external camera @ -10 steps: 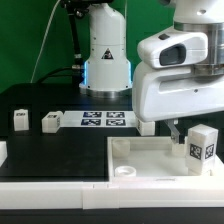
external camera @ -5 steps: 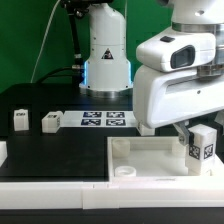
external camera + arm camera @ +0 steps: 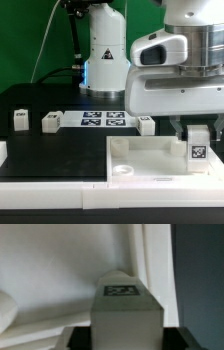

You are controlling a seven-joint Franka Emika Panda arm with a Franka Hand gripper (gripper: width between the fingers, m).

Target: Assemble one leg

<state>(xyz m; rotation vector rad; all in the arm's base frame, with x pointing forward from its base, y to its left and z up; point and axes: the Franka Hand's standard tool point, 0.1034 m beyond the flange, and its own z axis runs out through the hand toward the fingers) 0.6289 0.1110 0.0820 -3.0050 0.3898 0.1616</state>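
Observation:
My gripper (image 3: 196, 130) is shut on a small white leg (image 3: 197, 147) with a black-and-white tag on its side. It holds the leg upright at the near right corner of the large white tabletop (image 3: 150, 160). In the wrist view the leg (image 3: 125, 303) stands between the dark fingers (image 3: 82, 336), its tag facing the camera, with the tabletop's white wall (image 3: 60, 274) behind it. Whether the leg's foot touches the tabletop is hidden.
Two more white legs (image 3: 20, 119) (image 3: 50, 122) stand on the black table at the exterior view's left, and another (image 3: 146, 125) stands behind the tabletop. The marker board (image 3: 104, 120) lies at the back. A round socket (image 3: 124, 172) sits at the tabletop's near corner. The robot base (image 3: 105, 55) is behind.
My gripper has turned with the leg, staying at about the same spot over the tabletop. The leg behind the tabletop has come into view.

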